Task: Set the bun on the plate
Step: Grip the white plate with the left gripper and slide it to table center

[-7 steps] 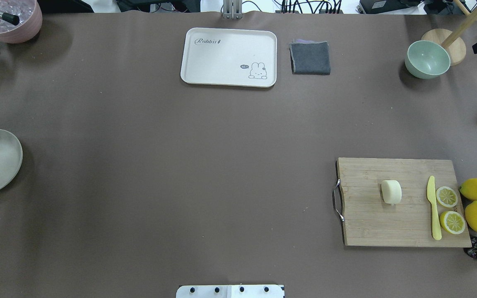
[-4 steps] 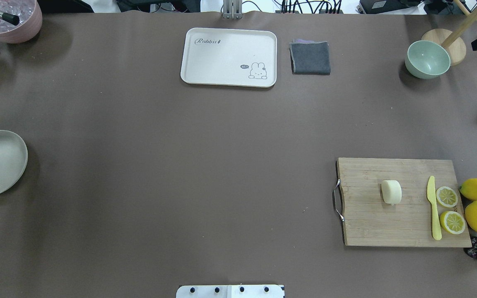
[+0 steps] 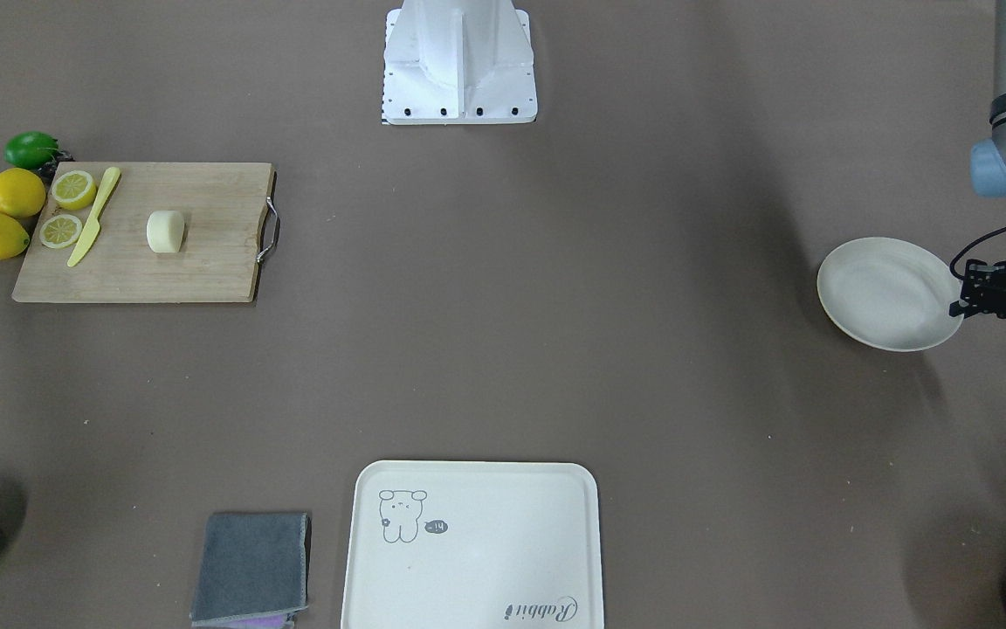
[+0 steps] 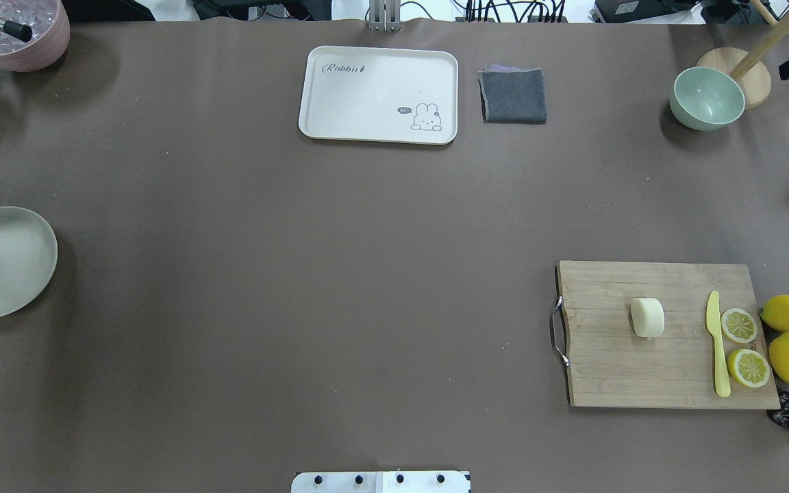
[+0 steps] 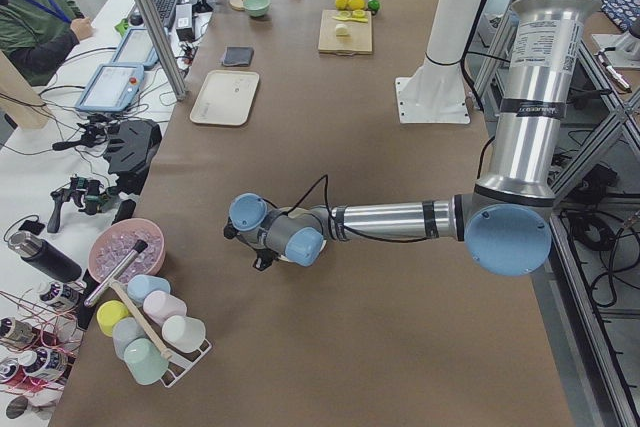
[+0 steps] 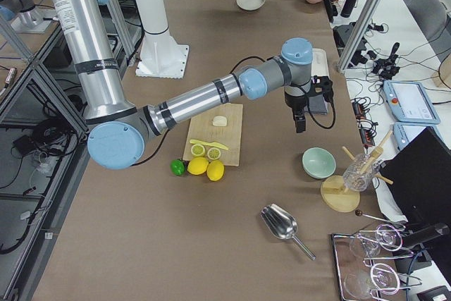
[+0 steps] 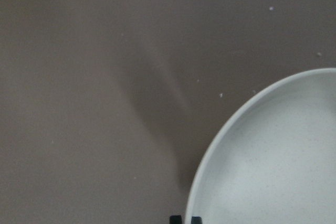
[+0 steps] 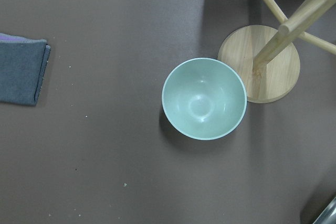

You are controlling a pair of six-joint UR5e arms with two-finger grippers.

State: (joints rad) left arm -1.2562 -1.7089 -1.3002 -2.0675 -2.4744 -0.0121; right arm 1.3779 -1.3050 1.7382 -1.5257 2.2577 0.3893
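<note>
**Plate (image 3: 878, 293) gripped, bun (image 3: 165, 231) on cutting board (image 3: 197, 262)**

Clamps the plate's rim in the left gripper (image 3: 959, 301). Has the bun beside the yellow knife (image 3: 94, 217), well apart from the plate. Has the right gripper wide open and empty, up near the green bowl (image 6: 318, 162).

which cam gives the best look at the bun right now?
Overhead exterior: the bun lies unobstructed on the cutting board, apart from the knife, with its outline sharp. Front-facing shows it nearly as well, slightly smaller. Exterior right shows it small, exterior left tiny and far off. Neither wrist view shows it.
</note>
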